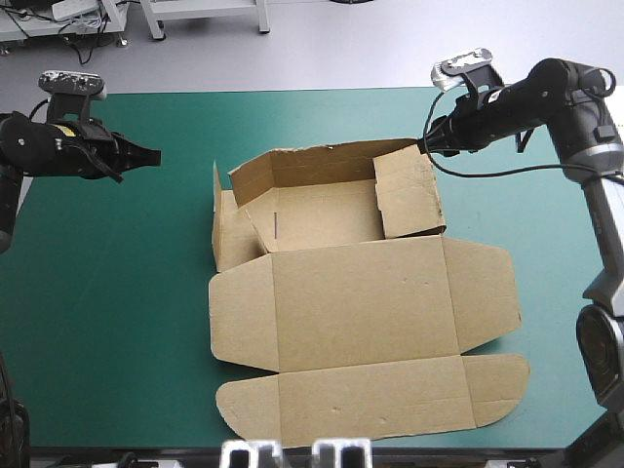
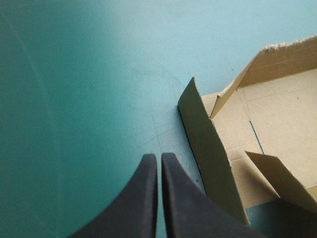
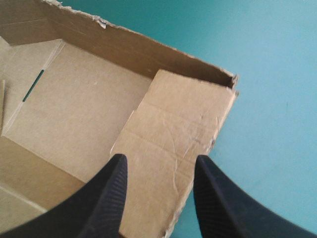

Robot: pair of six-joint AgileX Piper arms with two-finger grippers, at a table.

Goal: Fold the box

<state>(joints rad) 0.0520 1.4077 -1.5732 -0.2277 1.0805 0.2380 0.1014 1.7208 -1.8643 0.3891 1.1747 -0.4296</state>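
Brown box [image 1: 361, 302] lay part-raised, its flap [image 3: 173, 129] by its far-right corner under the spread right gripper [image 3: 161, 158]; left gripper [image 2: 158, 161], pressed together, stood clear. Wall-raising step; flap-tucking judged next.

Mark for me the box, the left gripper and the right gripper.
box [image 1: 361, 302], high view, on the middle of its large flat panel.
left gripper [image 2: 155, 158], left wrist view, where the shut fingertips meet.
right gripper [image 3: 161, 161], right wrist view, midway between the open fingertips.

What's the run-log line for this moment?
box: walls partly raised, lid flat | left gripper: shut, beside its left wall | right gripper: open, over its far-right corner
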